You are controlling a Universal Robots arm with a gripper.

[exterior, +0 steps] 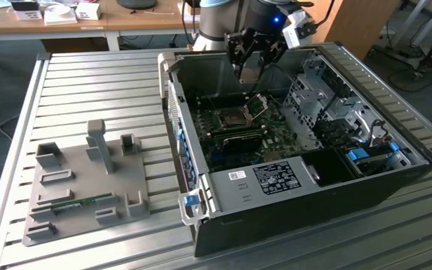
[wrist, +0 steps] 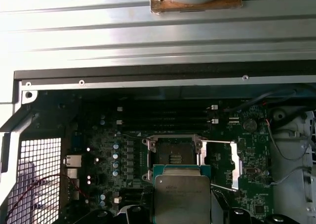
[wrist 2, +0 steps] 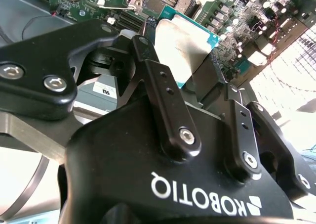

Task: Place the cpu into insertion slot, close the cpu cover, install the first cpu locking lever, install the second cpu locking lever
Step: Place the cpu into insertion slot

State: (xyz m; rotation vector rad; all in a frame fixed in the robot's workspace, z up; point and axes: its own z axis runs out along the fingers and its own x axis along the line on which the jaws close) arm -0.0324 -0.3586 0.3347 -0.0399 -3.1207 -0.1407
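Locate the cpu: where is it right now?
In both wrist views the cpu is clamped in the gripper, held over the green motherboard of the open computer case, close beside the empty insertion slot.

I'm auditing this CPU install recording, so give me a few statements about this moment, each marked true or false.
1. The gripper is shut on the small square silver-topped cpu. True.
2. The cpu sits in the dark-framed square insertion slot. False: the slot is empty, and the cpu is held above it.
3. The thin silvery hinged cpu cover lies closed over the slot. False: it is swung open beside it.
4. The black computer case lies with its open side up. True.
5. The grey fixture plate lies at the exterior view's right of the case. False: it lies at the left.
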